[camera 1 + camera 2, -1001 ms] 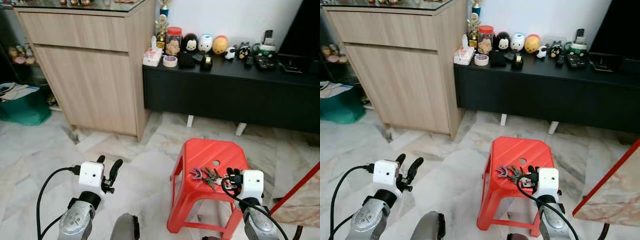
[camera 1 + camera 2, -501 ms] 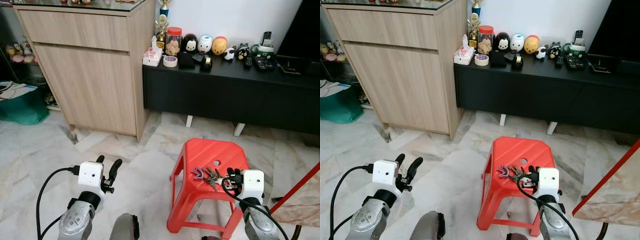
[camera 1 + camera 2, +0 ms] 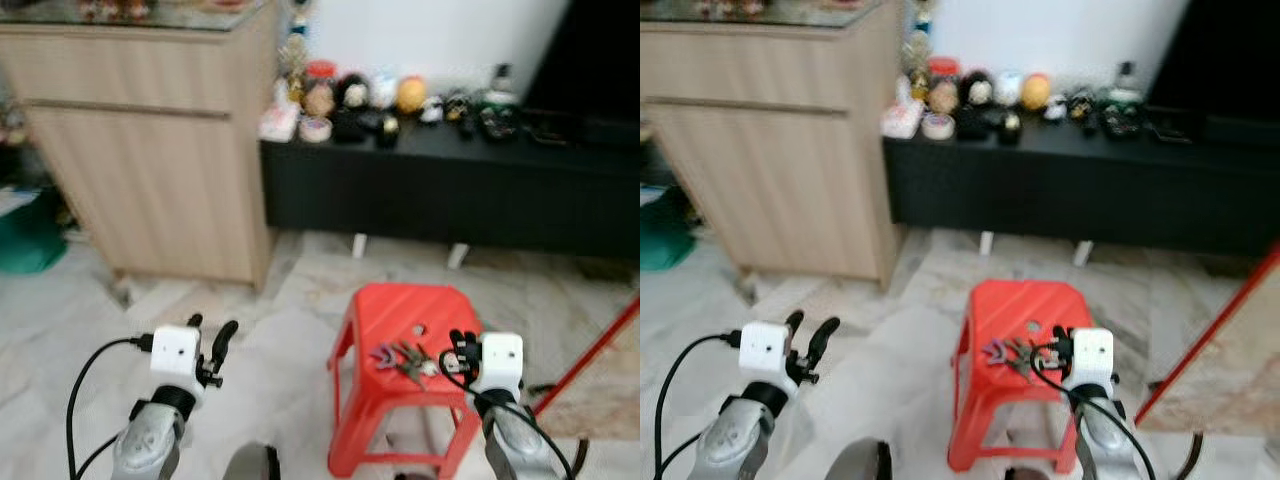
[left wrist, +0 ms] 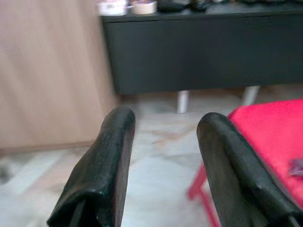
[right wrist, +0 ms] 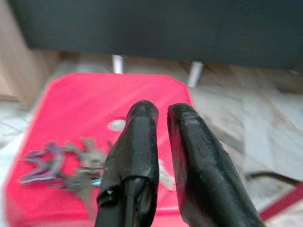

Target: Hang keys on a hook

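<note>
The left gripper [image 3: 212,338] hovers over the pale marble floor [image 3: 80,310], well to the left of the stool [image 3: 372,312], its two black fingers [image 4: 99,170] spread wide apart with nothing between them. The right gripper [image 5: 156,142] sits at the stool's near right corner, just above the seat; its fingers [image 5: 135,156] are drawn almost together, a thin gap left between the tips, and they hold nothing. The keys [image 3: 398,359] lie flat on the red seat near its front edge, just left of the right gripper, a loose bunch with a purple piece at its left end; in the right wrist view they spread beside and partly behind the fingers, and whether the fingers touch them cannot be told. A small round hole [image 3: 418,329] shows in the seat beyond the keys. A red bar [image 3: 590,352] slants up at the right edge of the scene. Farther back on the left stands a light wooden cabinet [image 3: 150,170], with something green [image 3: 25,235] on the floor beside it. To its right runs a low black console [image 3: 430,190] on pale legs, and along its top sits a blurred row of small items: round figurines [image 3: 410,93], a tape roll [image 3: 316,128] and a jar [image 3: 320,85]. Behind them is a white wall [image 3: 420,35].
</note>
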Available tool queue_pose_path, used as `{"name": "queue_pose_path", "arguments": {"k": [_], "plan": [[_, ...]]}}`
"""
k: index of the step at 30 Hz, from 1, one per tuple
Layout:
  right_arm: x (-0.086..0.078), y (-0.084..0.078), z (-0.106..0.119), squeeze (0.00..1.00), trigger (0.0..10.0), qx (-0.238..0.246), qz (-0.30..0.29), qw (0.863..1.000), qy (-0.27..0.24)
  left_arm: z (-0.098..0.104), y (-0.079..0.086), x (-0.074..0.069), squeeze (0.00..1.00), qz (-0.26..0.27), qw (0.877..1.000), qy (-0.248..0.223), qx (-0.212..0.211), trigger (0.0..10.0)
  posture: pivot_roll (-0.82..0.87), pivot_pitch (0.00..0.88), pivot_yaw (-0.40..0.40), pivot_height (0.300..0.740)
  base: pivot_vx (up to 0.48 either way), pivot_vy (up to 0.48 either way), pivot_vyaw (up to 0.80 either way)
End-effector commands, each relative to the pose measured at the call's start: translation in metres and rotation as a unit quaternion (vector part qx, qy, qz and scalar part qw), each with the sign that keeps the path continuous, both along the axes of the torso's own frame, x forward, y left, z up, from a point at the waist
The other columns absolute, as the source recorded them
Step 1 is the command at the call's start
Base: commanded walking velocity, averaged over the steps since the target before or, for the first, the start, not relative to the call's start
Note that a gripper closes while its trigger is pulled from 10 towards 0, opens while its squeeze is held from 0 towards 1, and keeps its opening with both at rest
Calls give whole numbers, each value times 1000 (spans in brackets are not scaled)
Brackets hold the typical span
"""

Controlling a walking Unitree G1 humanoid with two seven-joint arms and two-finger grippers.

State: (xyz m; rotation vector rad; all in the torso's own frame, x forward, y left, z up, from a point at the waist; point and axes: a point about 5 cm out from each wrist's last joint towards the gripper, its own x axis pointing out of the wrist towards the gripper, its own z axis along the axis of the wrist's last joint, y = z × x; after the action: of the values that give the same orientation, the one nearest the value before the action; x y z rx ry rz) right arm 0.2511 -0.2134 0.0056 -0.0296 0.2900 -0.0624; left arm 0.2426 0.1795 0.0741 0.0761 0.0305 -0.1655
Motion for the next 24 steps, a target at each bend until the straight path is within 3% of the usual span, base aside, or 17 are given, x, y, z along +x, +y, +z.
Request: {"name": "queue_pose_path", "arguments": {"k": [1,13,24], "plan": [[7,7,4,0,10000,8,5,1000,-11,0,10,-1,0,12,1000,4,8,10000,73,0,-50,621,322,0,0],[8,6,4,0,10000,8,1,1000,-11,1,10,-1,0,10,1000,2,13,10000,78,0,-47,621,326,0,0],[16,3,9,0,10000,7,50,999,-6,3,15,-5,0,17,1000,2,15,10000,81,0,-43,621,0,0,0]]}}
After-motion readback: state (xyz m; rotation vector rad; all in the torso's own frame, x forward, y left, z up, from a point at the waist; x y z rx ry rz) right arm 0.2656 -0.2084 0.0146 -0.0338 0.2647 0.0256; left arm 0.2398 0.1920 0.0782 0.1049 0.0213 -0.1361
